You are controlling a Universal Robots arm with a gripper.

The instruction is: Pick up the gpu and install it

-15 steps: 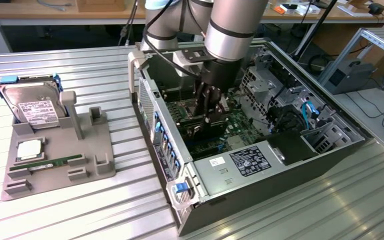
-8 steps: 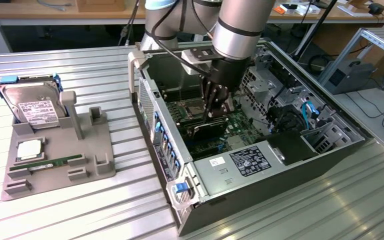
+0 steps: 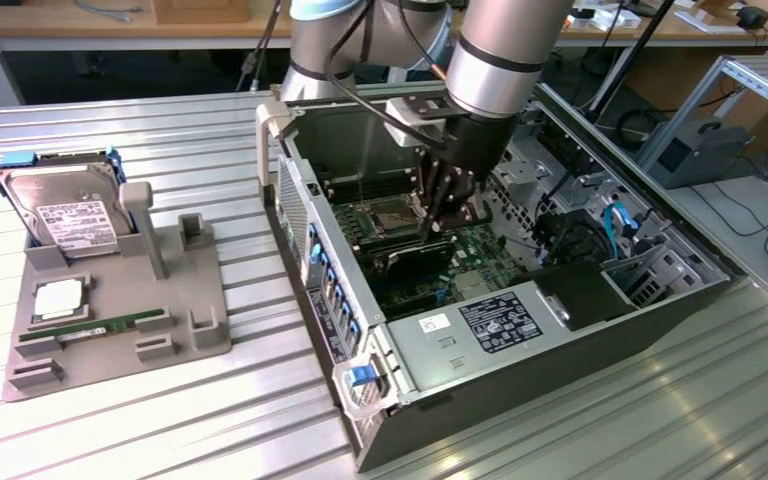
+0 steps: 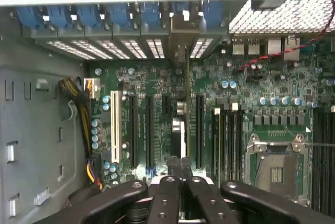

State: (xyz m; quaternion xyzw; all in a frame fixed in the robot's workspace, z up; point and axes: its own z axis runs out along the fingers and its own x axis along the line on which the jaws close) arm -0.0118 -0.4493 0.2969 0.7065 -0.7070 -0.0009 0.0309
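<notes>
A hard drive (image 3: 71,212) and memory stick (image 3: 111,326) are sitting on the grey holder (image 3: 117,340) at the exterior view's left. Further right, inside the open case (image 3: 544,330), the gripper (image 3: 448,215) is pinching the gpu (image 4: 184,124), which is standing on edge over the motherboard (image 4: 157,103) slots.

The exterior view looks down, from above and well back, on the open black metal computer case (image 3: 518,300). The wrist view hangs close over its green motherboard (image 4: 157,103), perhaps straight down; both share it.
</notes>
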